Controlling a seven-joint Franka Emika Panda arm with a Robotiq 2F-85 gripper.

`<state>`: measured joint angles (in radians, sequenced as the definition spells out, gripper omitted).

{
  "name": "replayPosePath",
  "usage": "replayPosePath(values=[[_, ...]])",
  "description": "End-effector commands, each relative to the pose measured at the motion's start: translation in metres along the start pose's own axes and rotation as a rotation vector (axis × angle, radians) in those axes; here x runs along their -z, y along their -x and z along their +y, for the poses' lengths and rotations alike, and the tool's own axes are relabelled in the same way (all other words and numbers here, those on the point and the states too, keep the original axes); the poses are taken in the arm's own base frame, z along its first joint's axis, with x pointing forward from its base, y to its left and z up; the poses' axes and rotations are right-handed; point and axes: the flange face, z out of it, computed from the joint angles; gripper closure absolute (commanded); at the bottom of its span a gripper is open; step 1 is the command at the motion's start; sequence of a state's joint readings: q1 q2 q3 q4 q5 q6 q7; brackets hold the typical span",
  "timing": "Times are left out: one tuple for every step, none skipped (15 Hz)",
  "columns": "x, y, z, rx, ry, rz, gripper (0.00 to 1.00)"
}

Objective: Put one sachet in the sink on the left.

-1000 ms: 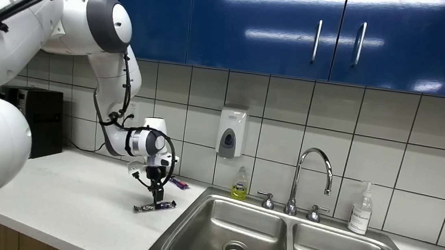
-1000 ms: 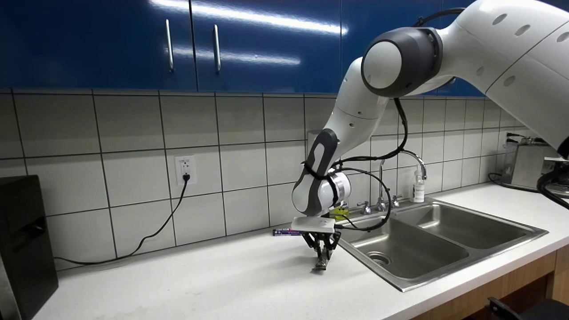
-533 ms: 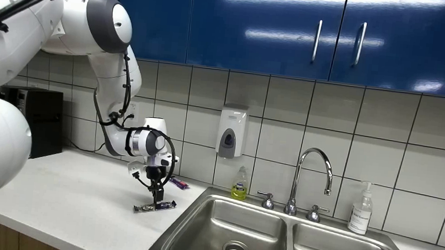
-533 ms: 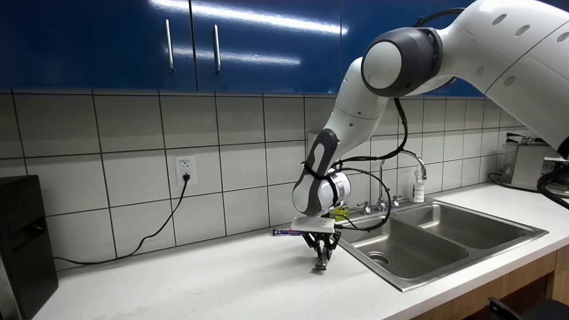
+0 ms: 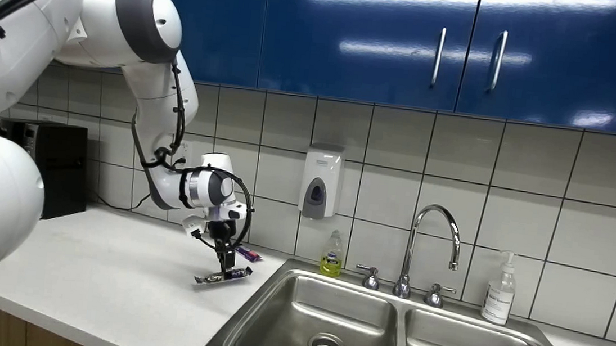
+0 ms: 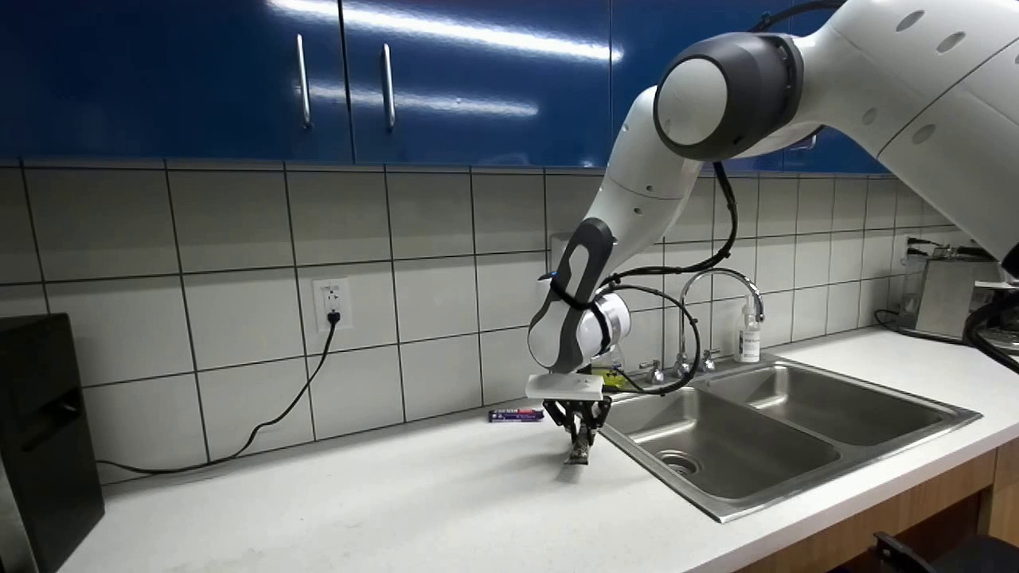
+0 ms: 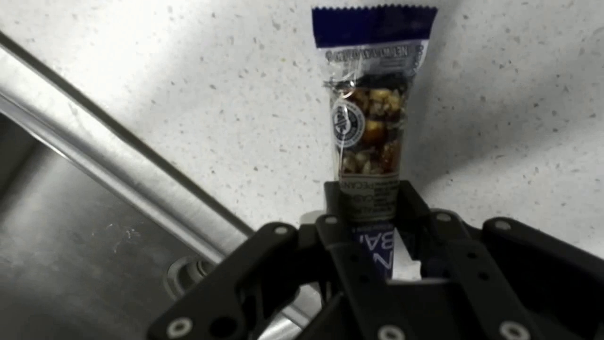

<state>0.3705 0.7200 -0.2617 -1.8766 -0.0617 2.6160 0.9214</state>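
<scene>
glossy, saw-edged sachet (image 7: pixel 370 134) — pinched by fingers (image 7: pixel 411 203)

A gripper (image 7: pixel 369 200), cropped at the bottom of the wrist view, obscures one end of a wrapped nut bar (image 7: pixel 370 127). In an exterior view, the bottom edge cuts off a double sink (image 5: pixel 247 314), lower right.

Sachet (image 7: pixel 370 127) in gripper (image 7: pixel 368 198), above counter (image 5: pixel 123 274), beside sink (image 5: pixel 293 330); second sachet (image 6: pixel 516 415) behind, on counter near wall (image 6: pixel 434 302).
</scene>
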Motion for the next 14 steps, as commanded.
replayPosePath(values=[[0.031,0.002,0.011,0.007,0.004,0.032,0.92],[0.035,0.002,0.014,0.024,-0.002,0.031,0.92],[0.040,0.002,0.016,0.052,-0.010,0.034,0.92],[0.044,0.002,0.020,0.079,-0.018,0.041,0.92],[0.047,0.002,0.025,0.090,-0.019,0.047,0.92],[0.050,0.002,0.031,0.116,-0.023,0.051,0.92],[0.051,0.001,0.037,0.145,-0.026,0.061,0.92],[0.053,0.000,0.043,0.165,-0.027,0.061,0.92],[0.053,-0.002,0.050,0.191,-0.028,0.067,0.92],[0.054,-0.003,0.058,0.223,-0.038,0.071,0.92],[0.053,-0.006,0.067,0.260,-0.052,0.078,0.92],[0.053,-0.008,0.075,0.280,-0.052,0.080,0.92],[0.051,-0.012,0.085,0.292,-0.056,0.080,0.92],[0.050,-0.016,0.096,0.304,-0.064,0.078,0.92]])
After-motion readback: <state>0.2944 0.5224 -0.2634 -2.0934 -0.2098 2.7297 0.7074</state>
